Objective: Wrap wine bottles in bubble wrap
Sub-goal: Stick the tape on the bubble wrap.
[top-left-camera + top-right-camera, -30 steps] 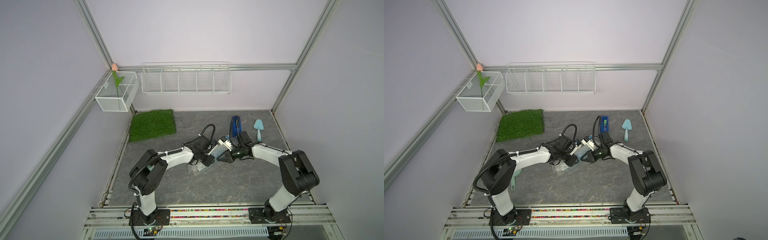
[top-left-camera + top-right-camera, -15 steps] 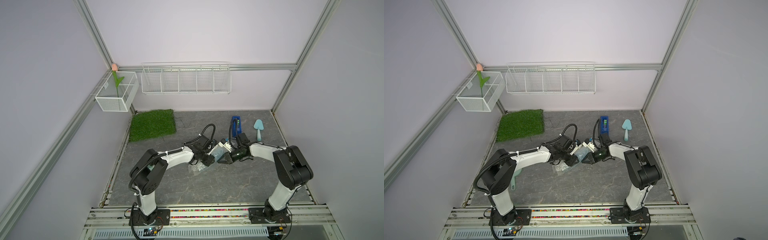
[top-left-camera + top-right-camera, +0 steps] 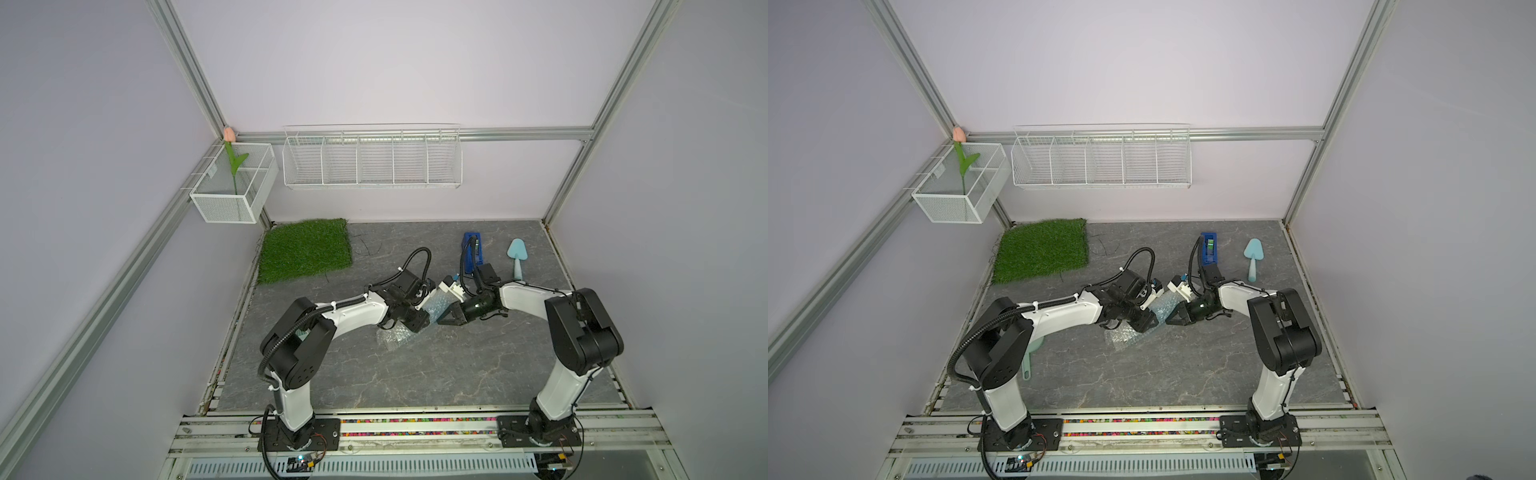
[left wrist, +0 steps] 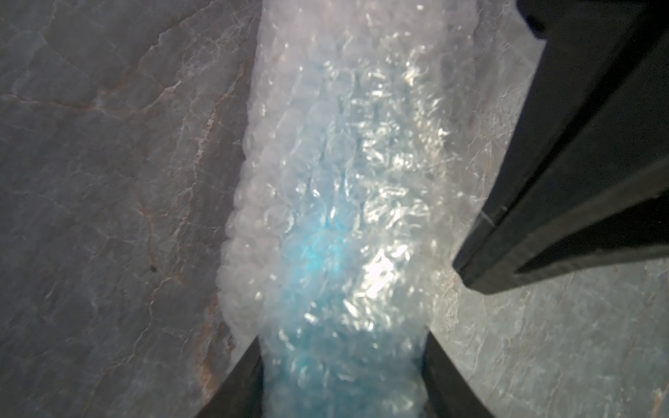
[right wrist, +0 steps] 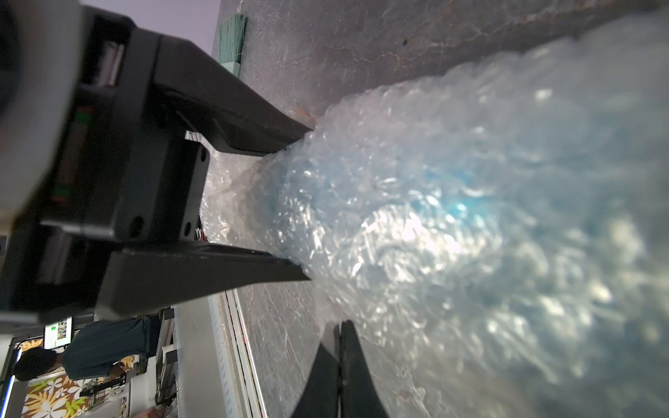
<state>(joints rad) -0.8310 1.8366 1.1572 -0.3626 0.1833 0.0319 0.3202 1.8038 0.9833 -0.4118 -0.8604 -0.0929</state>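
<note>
The wine bottle (image 4: 318,253) lies on the grey floor rolled in bubble wrap (image 3: 436,305), its blue showing through the wrap (image 5: 459,210). My left gripper (image 4: 344,333) is shut on the wrapped bottle, one finger pressing each side of it; it also shows in both top views (image 3: 417,322) (image 3: 1146,324) and in the right wrist view (image 5: 307,202). My right gripper (image 5: 340,325) is shut, fingers pressed together, with its tips against the wrap's edge (image 3: 446,320). I cannot tell whether it pinches the sheet. A loose end of wrap (image 3: 392,336) trails toward the front.
A dark blue tape dispenser (image 3: 473,253) and a light blue trowel (image 3: 516,257) lie behind the right arm. A green grass mat (image 3: 305,249) fills the back left corner. A teal scoop (image 3: 1032,357) lies under the left arm. A wire rack (image 3: 372,160) and mesh basket (image 3: 232,187) hang on the walls.
The right arm's elbow has swung inward and its shut gripper has edged slightly toward the front beside the wrapped bottle. The left arm and its grip have not moved.
</note>
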